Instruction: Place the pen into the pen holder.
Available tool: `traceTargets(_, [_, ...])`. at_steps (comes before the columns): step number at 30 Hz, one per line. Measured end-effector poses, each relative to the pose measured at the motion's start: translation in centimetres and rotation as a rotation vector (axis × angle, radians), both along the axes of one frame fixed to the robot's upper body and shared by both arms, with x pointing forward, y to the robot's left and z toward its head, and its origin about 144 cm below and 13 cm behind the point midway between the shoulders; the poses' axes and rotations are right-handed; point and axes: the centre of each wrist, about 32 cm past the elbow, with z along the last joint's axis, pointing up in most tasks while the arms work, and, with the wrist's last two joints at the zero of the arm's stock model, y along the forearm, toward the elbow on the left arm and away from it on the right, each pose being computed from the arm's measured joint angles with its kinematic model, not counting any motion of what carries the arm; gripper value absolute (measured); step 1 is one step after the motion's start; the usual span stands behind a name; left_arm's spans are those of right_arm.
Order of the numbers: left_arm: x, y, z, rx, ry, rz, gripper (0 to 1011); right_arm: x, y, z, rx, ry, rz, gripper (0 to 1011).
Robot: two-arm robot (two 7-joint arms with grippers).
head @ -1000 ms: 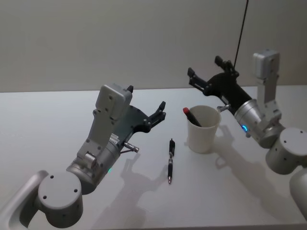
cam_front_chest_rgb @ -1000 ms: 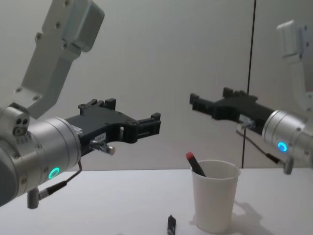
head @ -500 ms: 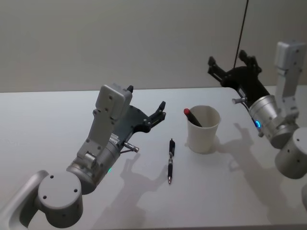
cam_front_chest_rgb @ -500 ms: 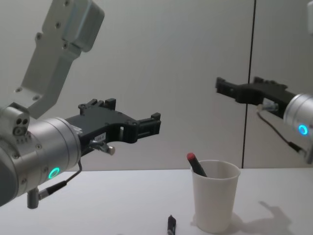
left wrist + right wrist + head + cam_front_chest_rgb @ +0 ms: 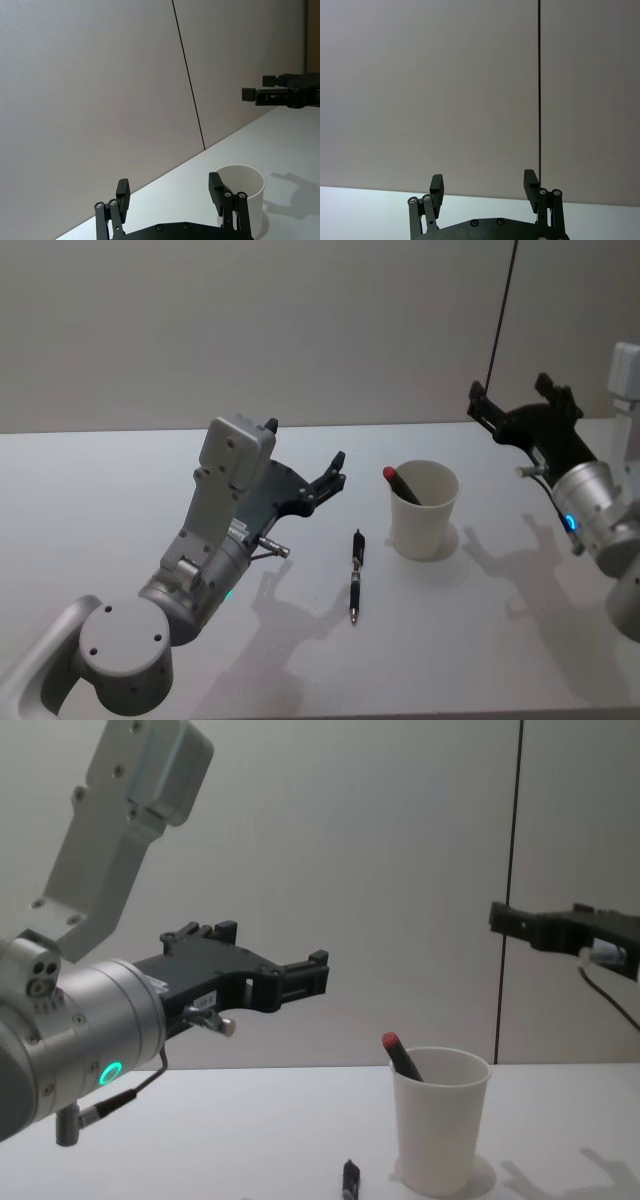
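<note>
A black pen (image 5: 355,575) lies on the white table just left of the pen holder (image 5: 424,510), a white paper cup. A second pen with a red end (image 5: 391,474) leans inside the cup. My left gripper (image 5: 336,472) hovers open and empty above the table, left of the cup and behind the lying pen. The left wrist view has its fingers (image 5: 122,189) spread, with the cup (image 5: 245,192) beyond. My right gripper (image 5: 510,392) hangs open and empty in the air, to the right of the cup and well above it. From the chest, the cup (image 5: 440,1120) stands beside the lying pen's end (image 5: 350,1180).
The white table (image 5: 120,480) runs back to a plain grey wall. A thin dark seam runs down the wall behind the right arm. The left arm's large elbow joint (image 5: 125,655) sits at the near left.
My right gripper has drawn away from above the cup, moving right and farther off. The left arm, both pens and the cup have not moved.
</note>
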Motion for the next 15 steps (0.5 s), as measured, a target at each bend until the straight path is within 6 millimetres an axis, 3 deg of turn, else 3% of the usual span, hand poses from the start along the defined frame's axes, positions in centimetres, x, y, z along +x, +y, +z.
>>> traceTargets(15, [0.0, 0.0, 0.0, 0.000, 0.000, 0.000, 1000, -2.7, -1.6, -1.1, -0.035, 0.089, -0.012, 1001])
